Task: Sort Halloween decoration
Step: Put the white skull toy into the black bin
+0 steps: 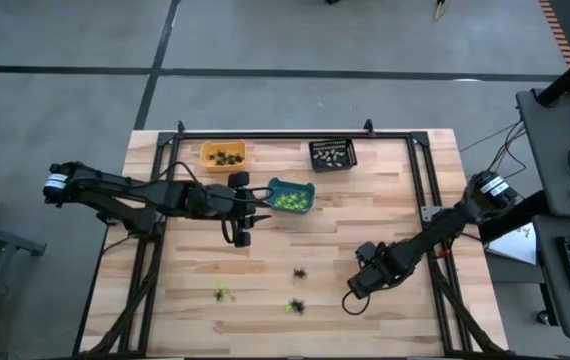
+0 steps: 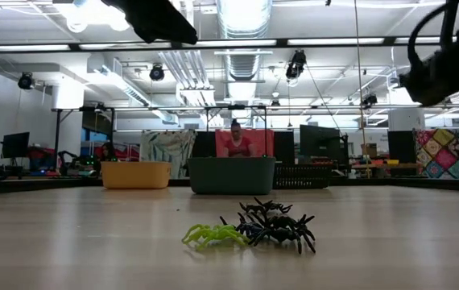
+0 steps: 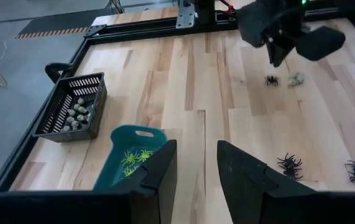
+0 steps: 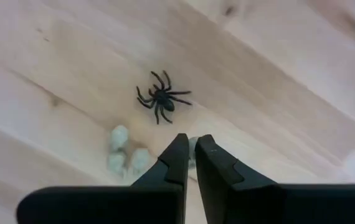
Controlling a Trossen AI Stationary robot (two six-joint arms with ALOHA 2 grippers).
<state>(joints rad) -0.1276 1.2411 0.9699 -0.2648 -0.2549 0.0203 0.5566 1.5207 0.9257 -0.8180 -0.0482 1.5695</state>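
The Halloween decoration lies scattered as tiny trinkets. A black spider [image 4: 162, 99] and a few pale pieces [image 4: 127, 152] sit on the table under my right gripper [image 4: 190, 146], which points down near the table's right front and is shut. My right gripper [image 3: 277, 53] also shows in the left wrist view. Black spiders [image 2: 278, 225] and a lime green one [image 2: 213, 235] rest near the front edge. My left gripper [image 3: 196, 149] hangs open and empty beside the teal bin [image 1: 290, 196]. My right gripper comes from above, fingers pointing down. Only a sliver of one pale piece shows at the fingers. Whether it is between the two fingertips, or clear of the table, I cannot tell.
An orange bin [image 1: 223, 155] and a black basket [image 1: 332, 154] stand at the far edge, with the teal bin of green trinkets in front of them. A black frame rail [image 1: 420, 180] runs around the table. Bare wood lies between the bins and the front spiders [image 1: 299, 272].
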